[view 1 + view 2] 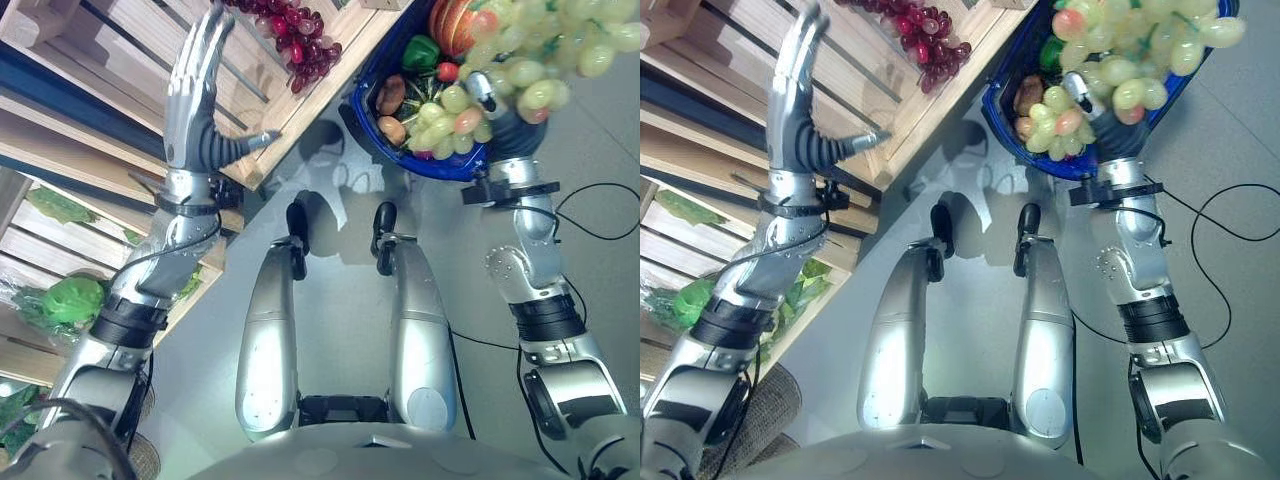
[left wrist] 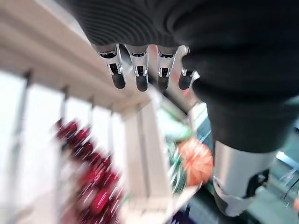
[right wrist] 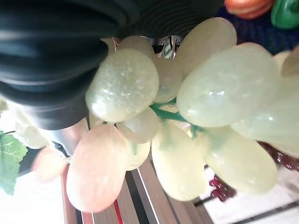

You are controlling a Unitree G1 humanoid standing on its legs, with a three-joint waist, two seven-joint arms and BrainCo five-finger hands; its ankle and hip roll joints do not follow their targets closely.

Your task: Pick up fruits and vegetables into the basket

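One bunch of green grapes point(image 1: 520, 60), light, lumpy and prone to swing, hangs from the right hand point(image 1: 484, 92) clamped at its stem above the blue basket point(image 1: 365, 110); left hand point(image 1: 195, 85) open.

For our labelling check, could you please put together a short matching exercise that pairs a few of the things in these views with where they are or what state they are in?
Column one:
1. green grapes
2. red grapes
3. blue basket
4. left hand

Column two:
A. lying in a wooden crate
B. fingers straight, holding nothing
C. already holding several fruits and vegetables
D. held up in the right hand

Pairs: 1-D, 2-A, 3-C, 4-B
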